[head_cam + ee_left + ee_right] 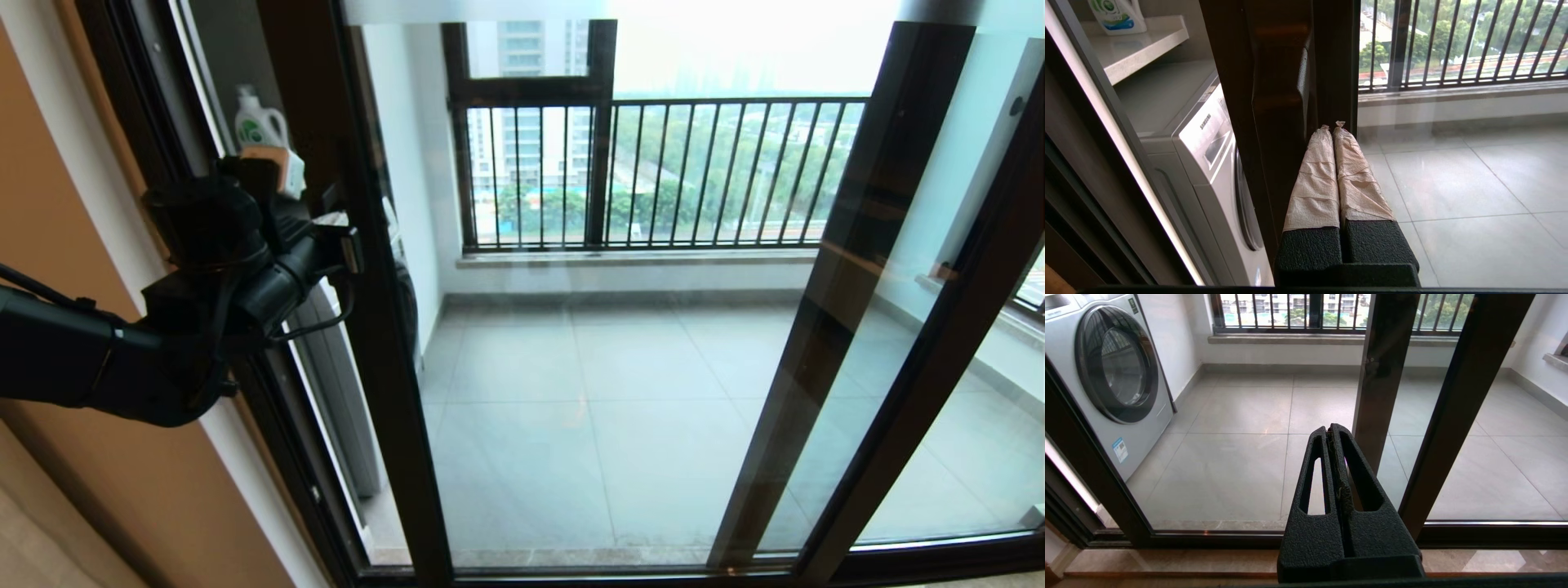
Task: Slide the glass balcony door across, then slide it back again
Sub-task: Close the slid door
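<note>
We see the left gripper (pixel 1333 125) raised at the left upright of the glass balcony door (pixel 384 327), its two paper-wrapped fingers (pixel 1314 179) pressed together with nothing between them, tips touching or just short of the dark frame beside the slim handle (pixel 1286 90). In the head view the left arm reaches in from the left edge and ends at that same upright. The door's pane spans the middle of the opening, its left upright standing a little in from the outer door frame, with a narrow gap showing between them; its right upright (pixel 849 269) overlaps the second glass pane (pixel 955 343). Through the gap and glass we note a washing machine (pixel 1106 375) on the balcony's left side, a detergent bottle (pixel 260 122) on a shelf above it, grey floor tiles (pixel 604 408) and the railing bars (pixel 694 171) beyond. The right gripper (pixel 1333 430) hangs low before the door's bottom rail, fingers closed on each other, holding nothing, apart from the glass.
</note>
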